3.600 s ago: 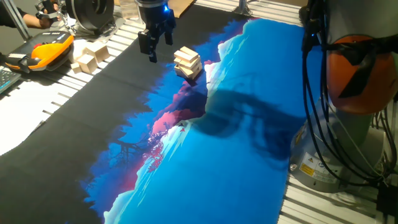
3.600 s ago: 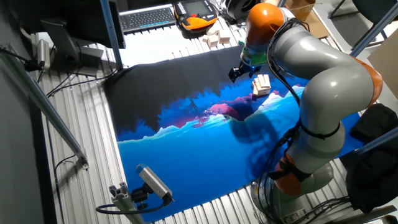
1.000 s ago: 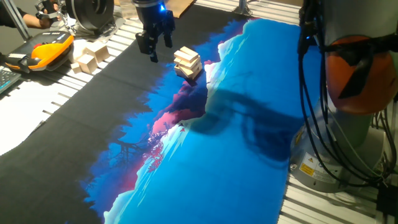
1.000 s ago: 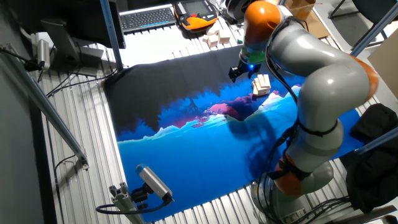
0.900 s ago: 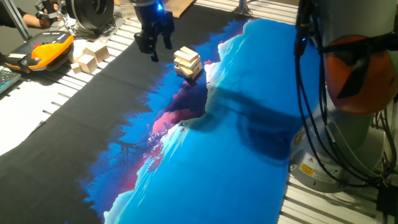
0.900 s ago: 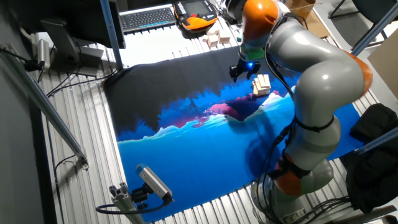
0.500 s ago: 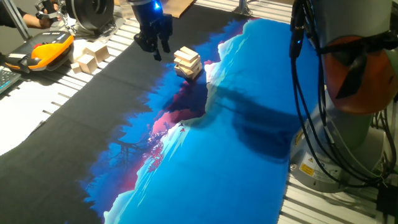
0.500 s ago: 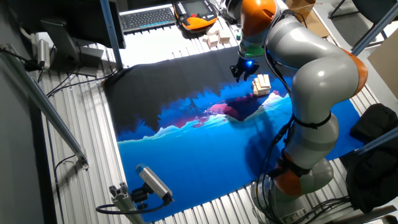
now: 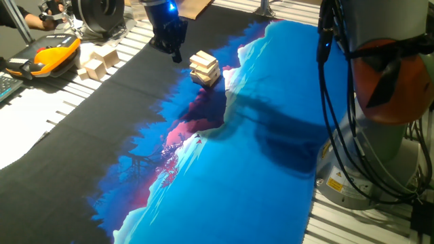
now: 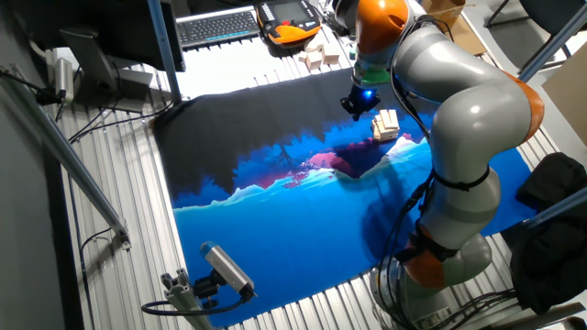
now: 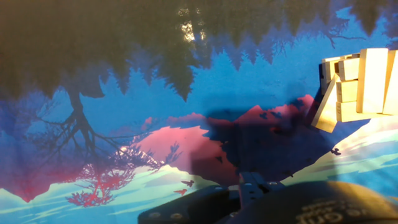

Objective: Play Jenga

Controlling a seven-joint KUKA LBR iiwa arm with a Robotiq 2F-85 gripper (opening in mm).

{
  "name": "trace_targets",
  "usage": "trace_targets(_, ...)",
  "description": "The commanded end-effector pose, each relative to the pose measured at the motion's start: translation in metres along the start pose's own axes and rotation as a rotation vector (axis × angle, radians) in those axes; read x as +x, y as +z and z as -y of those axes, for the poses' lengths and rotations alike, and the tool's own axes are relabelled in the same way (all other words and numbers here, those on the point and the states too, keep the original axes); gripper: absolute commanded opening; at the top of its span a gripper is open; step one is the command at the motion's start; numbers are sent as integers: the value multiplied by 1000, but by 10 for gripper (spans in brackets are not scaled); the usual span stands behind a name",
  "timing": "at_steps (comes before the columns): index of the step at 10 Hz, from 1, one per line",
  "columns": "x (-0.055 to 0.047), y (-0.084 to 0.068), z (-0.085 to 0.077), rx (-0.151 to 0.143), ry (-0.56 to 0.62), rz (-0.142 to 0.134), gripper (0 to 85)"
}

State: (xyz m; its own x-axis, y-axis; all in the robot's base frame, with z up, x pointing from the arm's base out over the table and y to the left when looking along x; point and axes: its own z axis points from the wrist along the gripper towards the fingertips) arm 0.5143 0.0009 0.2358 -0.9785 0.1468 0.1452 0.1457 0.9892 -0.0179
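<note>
The Jenga tower (image 9: pixel 205 69) is a short stack of pale wooden blocks on the printed mat, where black meets pink and blue. It also shows in the other fixed view (image 10: pixel 385 125) and at the right edge of the hand view (image 11: pixel 357 87), where one block (image 11: pixel 326 107) leans against its left side. My gripper (image 9: pixel 175 55) hangs just left of the tower and slightly behind it, apart from it, also seen from the other side (image 10: pixel 357 110). Its fingers meet in one dark shape, with no gap between them. Nothing shows in its grasp.
Chunky wooden cubes (image 9: pixel 98 61) sit off the mat at the left, beside an orange teach pendant (image 9: pixel 55 53). A keyboard (image 10: pixel 215 26) lies at the far edge. The arm's base (image 9: pixel 390 108) stands at the right. A camera on a bracket (image 10: pixel 225 269) sits near the front.
The gripper has closed, so its two separate fingers now meet as one shape. It has stayed beside the tower. The tower has not moved.
</note>
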Motion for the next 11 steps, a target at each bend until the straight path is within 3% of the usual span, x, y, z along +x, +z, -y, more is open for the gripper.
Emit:
trace_targets(1,0,0,0,0,2,0,0)
trace_targets(8,0,0,0,1,11,1,0)
trace_targets(9,0,0,0,15,-18,24,0)
trace_targets(10,0,0,0,-21,6,46,0)
trace_targets(11,0,0,0,-50,40,45,0)
